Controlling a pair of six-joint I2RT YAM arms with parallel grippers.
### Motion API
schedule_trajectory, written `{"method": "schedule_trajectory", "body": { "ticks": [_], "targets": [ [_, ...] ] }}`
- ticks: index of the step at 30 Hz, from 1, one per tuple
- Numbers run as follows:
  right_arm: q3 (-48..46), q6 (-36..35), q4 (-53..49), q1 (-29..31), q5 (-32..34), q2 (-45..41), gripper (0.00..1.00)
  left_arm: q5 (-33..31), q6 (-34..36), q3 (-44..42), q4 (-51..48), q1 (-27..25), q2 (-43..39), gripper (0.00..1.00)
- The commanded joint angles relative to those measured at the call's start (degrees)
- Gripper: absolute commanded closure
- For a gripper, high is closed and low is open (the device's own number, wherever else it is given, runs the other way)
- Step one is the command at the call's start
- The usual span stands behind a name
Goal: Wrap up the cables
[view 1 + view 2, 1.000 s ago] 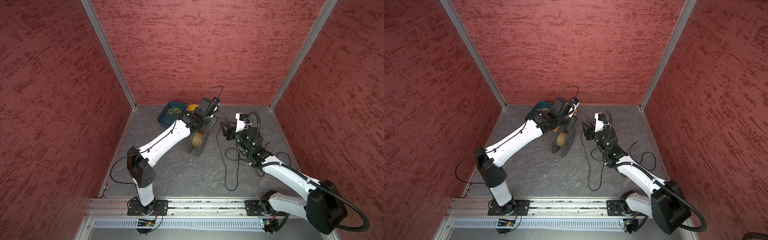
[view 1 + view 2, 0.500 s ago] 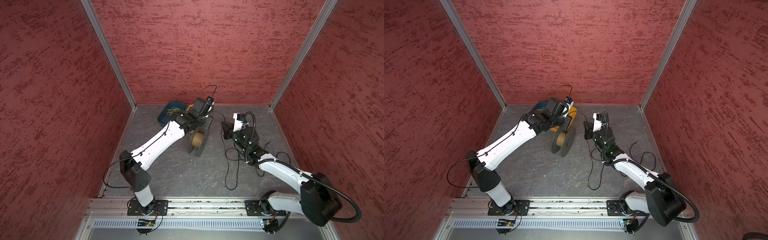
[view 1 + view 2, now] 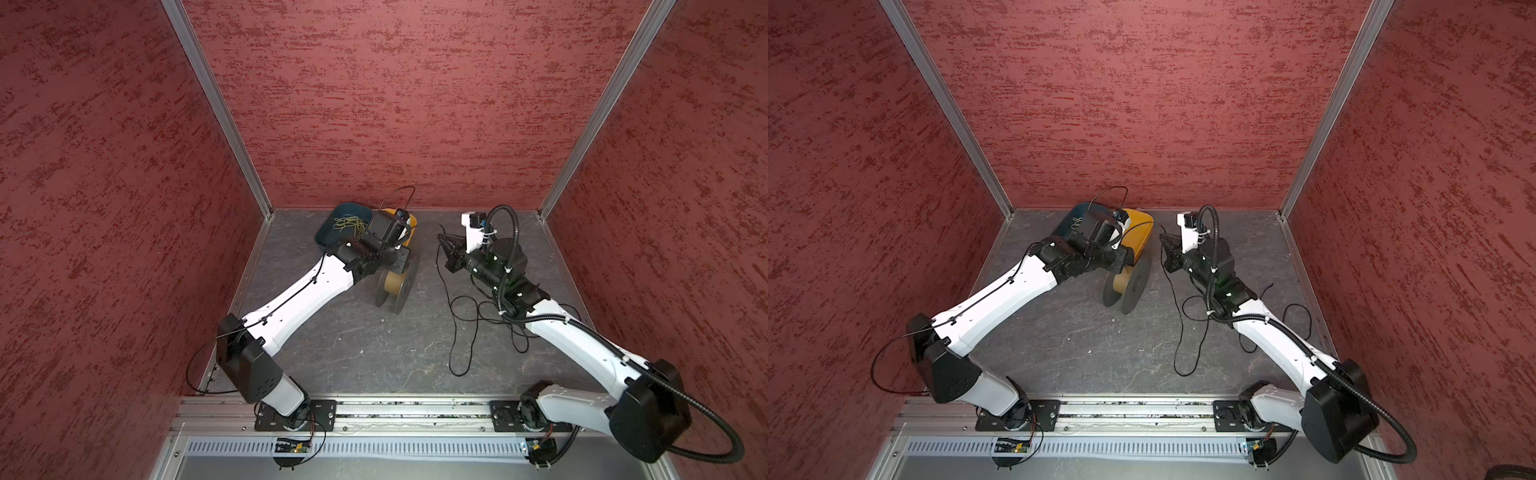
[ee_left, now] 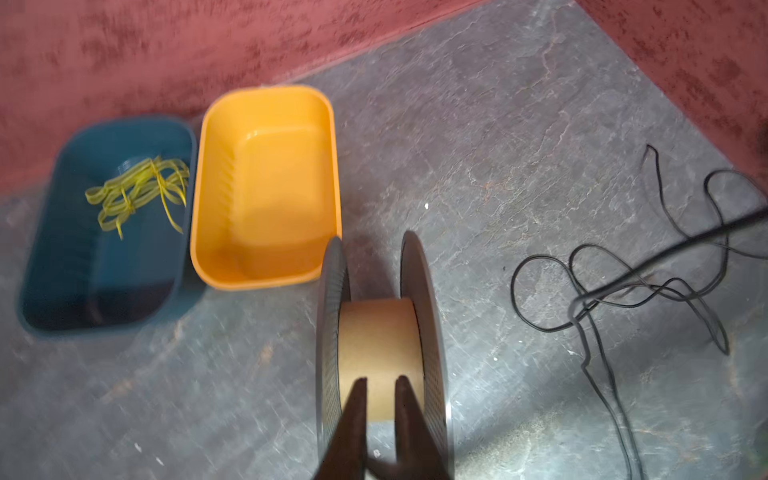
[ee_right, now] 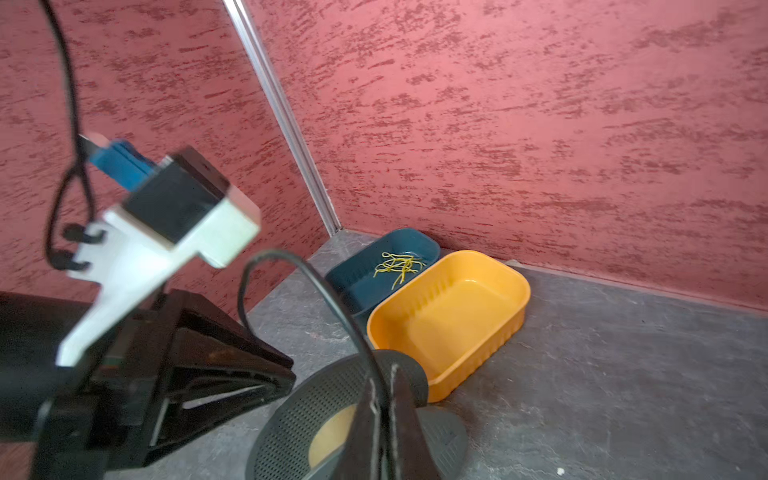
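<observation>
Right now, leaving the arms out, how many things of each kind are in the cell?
bins: 2, the teal bin and the orange bin
spool: 1
black cable: 1, as far as the tangle shows
bunch of yellow-green strands, in the teal bin: 1
Total: 5

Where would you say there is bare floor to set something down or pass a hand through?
The widest bare floor lies between the spool and the base rail, flanked by the left arm and the loose cable. The orange bin is empty too. It is crowded where cable loops lie by the right arm.
</observation>
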Motion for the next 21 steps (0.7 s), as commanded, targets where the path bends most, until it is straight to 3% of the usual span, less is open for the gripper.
{"method": "schedule_trajectory", "body": {
  "ticks": [1,3,7,12,14,15,21],
  "targets": [
    [1.80,-4.76,-7.87,0.99,-4.05,0.55,1.00,1.70,-1.40,-2.19,2.32,0.77,-3.75,0.68],
    [1.48,-5.39,-7.94,1.56,-4.76,1.23,1.00,2.05,-1.77,-4.00,2.62,1.12,-5.55,0.59],
    [1.96,-5.87,-8.49,3.46,-6.50,3.50,1.00,2.78,-1.87,-5.98,1.80,1.50,-7.88,0.58],
    [2.55,-5.82,-8.73,5.14,-5.87,3.77,1.00,2.37,-1.96,-8.57,1.44,1.76,-10.99,0.44],
    [2.66,-5.03,-9.10,5.24,-6.32,3.20,1.00,3.33,-2.68,-9.80,1.12,2.76,-12.40,0.27],
    [2.88,-4.68,-9.40,5.24,-7.15,3.03,1.00,4.45,-2.91,-10.07,0.88,3.54,-12.86,0.24],
    [1.47,-3.29,-9.73,5.49,-9.04,2.20,1.00,6.53,-2.50,-14.81,2.94,5.56,-15.97,0.23]
  ]
}}
